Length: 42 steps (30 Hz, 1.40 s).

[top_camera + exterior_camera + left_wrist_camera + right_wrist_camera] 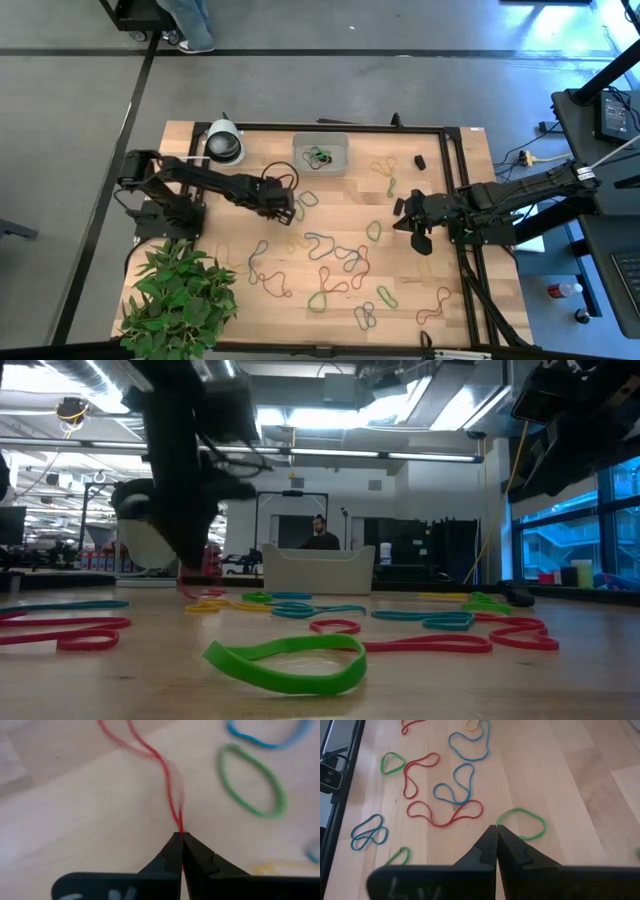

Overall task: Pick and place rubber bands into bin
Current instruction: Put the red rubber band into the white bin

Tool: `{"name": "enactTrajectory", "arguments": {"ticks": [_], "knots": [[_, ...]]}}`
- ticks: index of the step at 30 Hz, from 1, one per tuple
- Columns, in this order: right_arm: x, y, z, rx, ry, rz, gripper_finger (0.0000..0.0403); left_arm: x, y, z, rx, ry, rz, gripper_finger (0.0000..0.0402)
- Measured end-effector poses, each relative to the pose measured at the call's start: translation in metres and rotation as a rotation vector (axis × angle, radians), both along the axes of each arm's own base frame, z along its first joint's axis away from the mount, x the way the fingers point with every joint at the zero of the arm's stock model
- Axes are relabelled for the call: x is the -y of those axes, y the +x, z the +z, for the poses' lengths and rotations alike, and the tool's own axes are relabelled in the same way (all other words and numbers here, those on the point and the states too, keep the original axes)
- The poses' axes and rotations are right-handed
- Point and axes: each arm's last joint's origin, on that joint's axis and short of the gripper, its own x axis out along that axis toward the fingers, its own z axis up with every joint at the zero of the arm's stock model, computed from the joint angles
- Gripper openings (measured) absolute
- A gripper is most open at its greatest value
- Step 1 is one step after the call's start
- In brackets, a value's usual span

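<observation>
Between the left gripper's (180,836) shut tips a red band (161,765) is pinched, its doubled length trailing straight ahead over the wood. From there the bin (321,154) lies near, toward the table's far edge; the right gripper (496,829), closed and empty, waits farther off.

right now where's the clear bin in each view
high view: the bin sits at the table's far edge, near the middle, with bands inside.
low view: it stands in the background, centre of the picture.
left wrist view: not in it.
right wrist view: just a corner of it shows at the top right edge.
shared landmark: the white canister stands left of the bin in both the high and low views.
</observation>
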Motion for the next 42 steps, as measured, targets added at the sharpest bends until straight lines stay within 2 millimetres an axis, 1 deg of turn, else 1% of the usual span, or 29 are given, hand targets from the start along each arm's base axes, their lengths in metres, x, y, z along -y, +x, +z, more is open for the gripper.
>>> {"name": "enactTrajectory", "arguments": {"ticks": [5,7,11,15,19,22,24,27,30,32,37,42], "knots": [[0.0,0.0,0.0,0.001,-0.006,0.006,0.001,0.007,-0.006,0.021,0.087,0.032,0.0,0.0001],[0.0,0.0,0.0,0.003,-0.019,0.017,0.001,0.01,-0.004,0.033,0.127,0.06,-0.017,0.0001],[0.0,0.0,0.0,0.005,-0.028,0.014,0.001,0.014,0.005,0.062,0.177,0.155,-0.11,0.0001],[0.0,0.0,0.0,0.006,-0.029,0.013,0.001,0.009,0.014,0.098,0.197,0.275,-0.183,0.0001],[0.0,0.0,0.0,0.005,-0.026,0.009,0.001,-0.005,0.021,0.137,0.235,0.393,-0.238,0.0001],[0.0,0.0,0.0,0.005,-0.026,0.008,0.001,-0.021,0.025,0.162,0.254,0.466,-0.281,0.0001],[0.0,0.0,0.0,0.006,-0.027,0.006,0.001,-0.035,0.028,0.176,0.256,0.517,-0.301,0.0001],[0.0,0.001,0.001,0.014,-0.026,0.004,0.001,-0.056,0.034,0.189,0.257,0.587,-0.327,0.0001],[0.001,0.003,0.002,0.032,-0.033,-0.017,0.001,-0.078,0.041,0.189,0.242,0.602,-0.376,0.0001],[0.002,0.003,0.003,0.043,-0.028,-0.053,0.001,-0.093,0.048,0.184,0.248,0.597,-0.414,0.0001],[0.003,0.004,0.004,0.059,-0.001,-0.145,0.001,-0.125,0.063,0.157,0.202,0.55,-0.476,0.0001],[0.003,0.004,0.004,0.063,0.018,-0.164,0.001,-0.152,0.077,0.123,0.135,0.511,-0.527,0.0002]]}}
